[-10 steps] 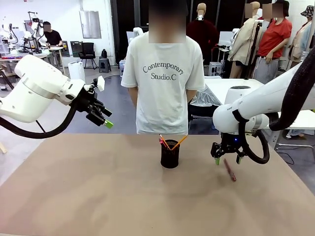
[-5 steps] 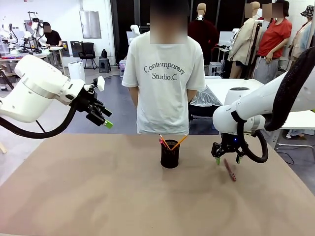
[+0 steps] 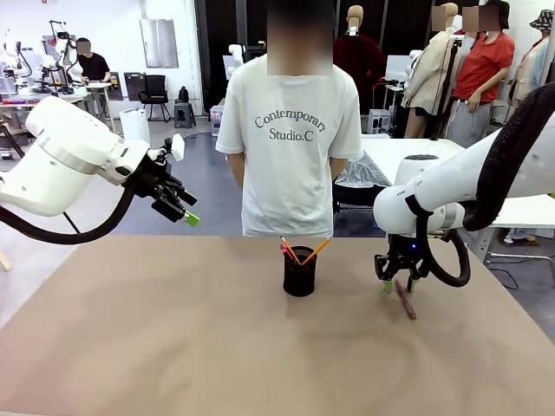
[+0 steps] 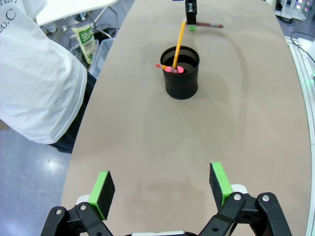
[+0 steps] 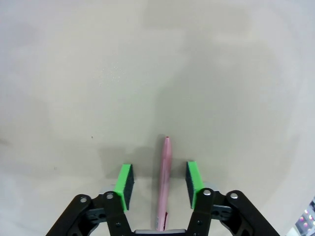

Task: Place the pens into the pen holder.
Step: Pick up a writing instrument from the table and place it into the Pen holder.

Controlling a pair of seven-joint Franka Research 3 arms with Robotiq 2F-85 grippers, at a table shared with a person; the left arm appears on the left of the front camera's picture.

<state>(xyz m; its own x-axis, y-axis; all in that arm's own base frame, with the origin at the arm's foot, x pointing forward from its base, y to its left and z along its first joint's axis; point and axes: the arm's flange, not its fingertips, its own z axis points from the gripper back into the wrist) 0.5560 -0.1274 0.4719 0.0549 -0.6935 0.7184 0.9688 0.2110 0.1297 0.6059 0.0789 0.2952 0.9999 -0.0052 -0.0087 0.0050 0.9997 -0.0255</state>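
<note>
On the table [image 3: 173, 347], right side: we find the dark red pen [image 5: 163, 183] lying flat between the right gripper [image 5: 159, 183] pads, jaws part-narrowed, contact uncertain | centre: pen holder [image 3: 299, 272] upright, holding pencil [image 4: 178, 43] and another pen | left gripper [image 4: 161, 185] aloft, jaws spread, holding nothing.

Left gripper [image 3: 188, 217] hangs raised at the left, fingers spread wide. Right gripper [image 3: 400, 284] points straight down, fingers partly apart, low.
</note>
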